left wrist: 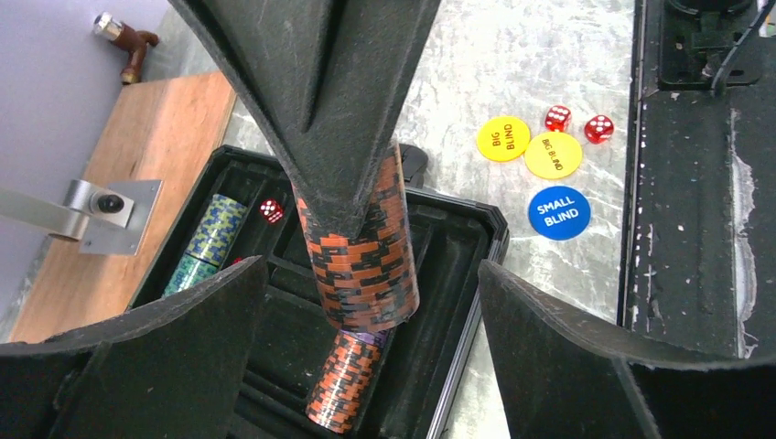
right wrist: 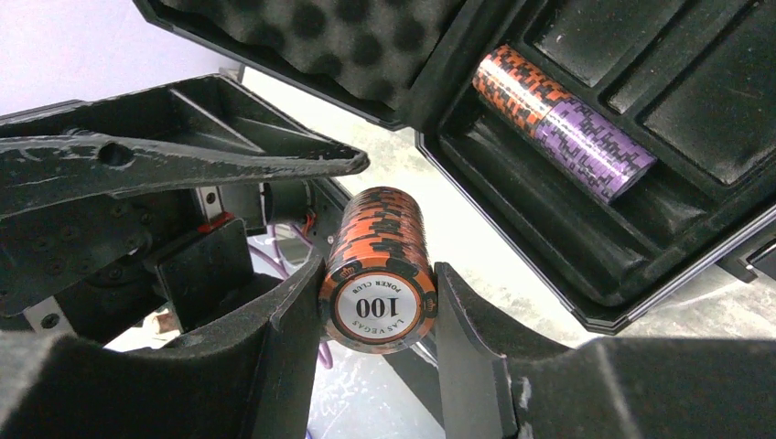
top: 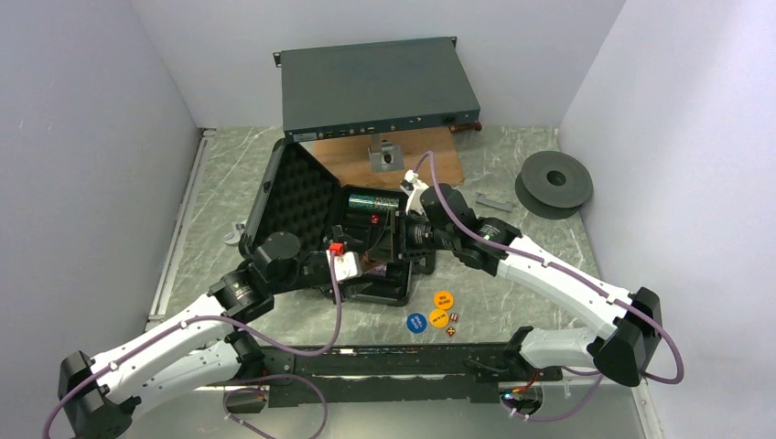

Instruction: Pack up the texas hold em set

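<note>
The black case [top: 366, 233] lies open with its foam lid [top: 288, 192] raised to the left. My right gripper [right wrist: 378, 293] is shut on a stack of orange-and-black 100 chips [right wrist: 380, 265] and holds it over the case [left wrist: 458, 265]. In the left wrist view this stack [left wrist: 361, 265] hangs between the fingers of my open, empty left gripper [left wrist: 371, 274]. An orange and purple chip row [right wrist: 563, 123] lies in a case slot. Green and blue chips [left wrist: 206, 242] and a red die [left wrist: 270, 211] are also inside. My right gripper [top: 403, 233] and left gripper [top: 375, 279] meet over the case.
Two yellow big blind buttons [left wrist: 502, 139], a blue small blind button [left wrist: 559, 212] and two red dice [left wrist: 557, 117] lie on the table right of the case. A rack unit [top: 375, 87], wooden board [top: 430, 169], metal bracket [top: 385, 157] and black spool [top: 554, 183] stand behind.
</note>
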